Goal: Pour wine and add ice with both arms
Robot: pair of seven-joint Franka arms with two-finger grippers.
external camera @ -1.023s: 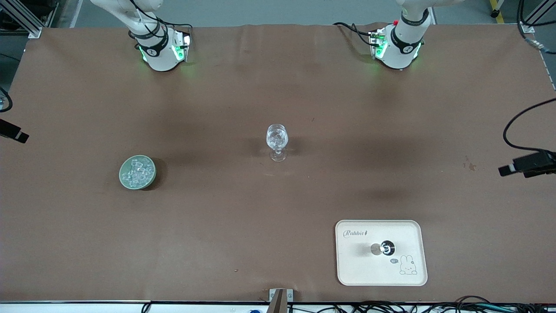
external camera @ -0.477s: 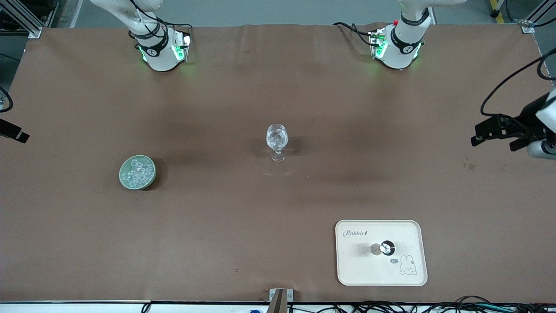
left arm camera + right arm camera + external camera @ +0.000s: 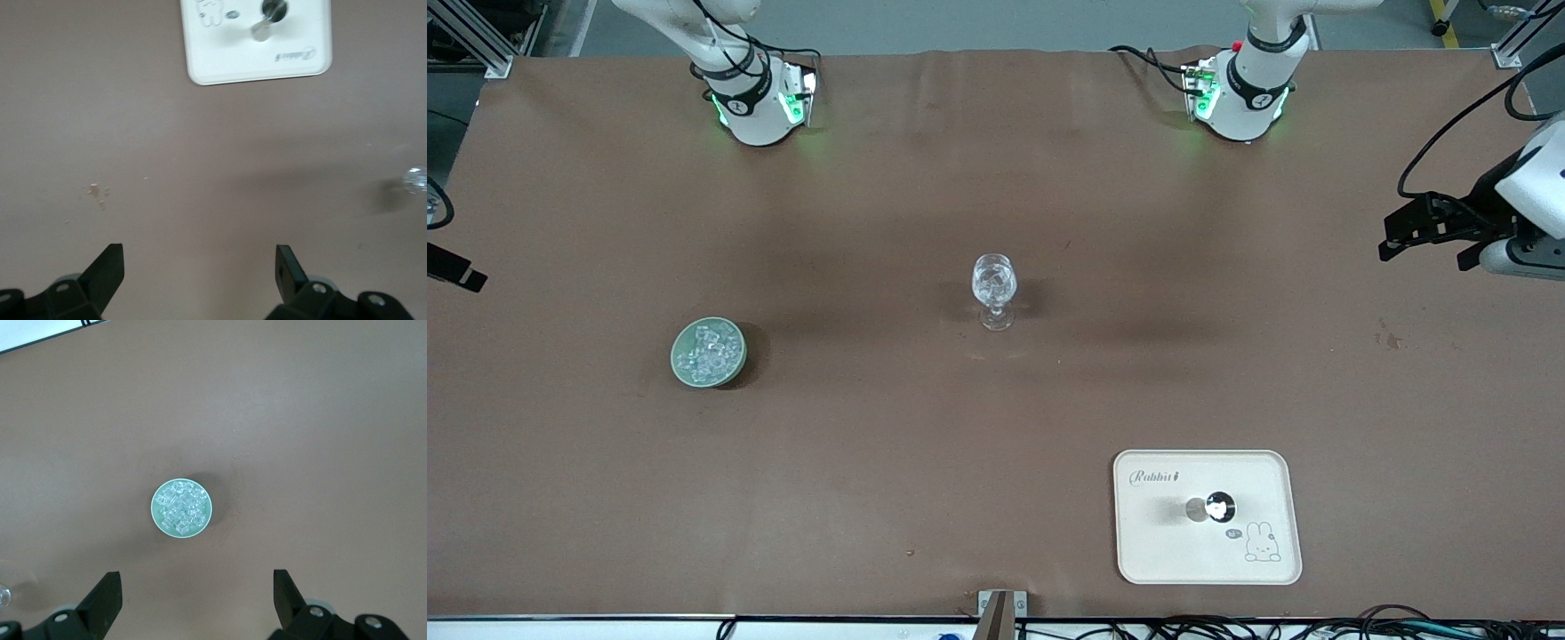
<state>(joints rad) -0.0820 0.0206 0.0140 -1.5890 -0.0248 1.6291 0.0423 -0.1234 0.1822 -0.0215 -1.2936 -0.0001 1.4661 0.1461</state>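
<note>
Two white robot arms stand at a brown worktop (image 3: 996, 178).

The left pincer (image 3: 1409, 233) hangs in the air over the worktop's edge at the left arm's end. Its two black fingers (image 3: 107, 270) are spread wide apart and hold nothing; nothing touches them. Well away from this pincer, seen past its fingertips, a cream tray (image 3: 1263, 471) with a rabbit drawing lies on the worktop. A small shiny metal jigger (image 3: 1218, 507) stands on the tray near its middle. Whether any wine is in it cannot be told.

The right pincer (image 3: 197, 590) is high above the worktop at the right arm's end. Its fingers (image 3: 105, 593) are likewise released, wide apart, gripping nothing. Below it, just ahead of the fingertips in the right wrist view, a pale green round dish (image 3: 678, 363) sits on the worktop, filled with small clear ice cubes (image 3: 710, 351).

Between the two pincers, well apart from both, a clear stemmed glass (image 3: 994, 286) stands upright near the worktop's middle. Something clear and glinting shows in its bowl, but what it is cannot be told.
</note>
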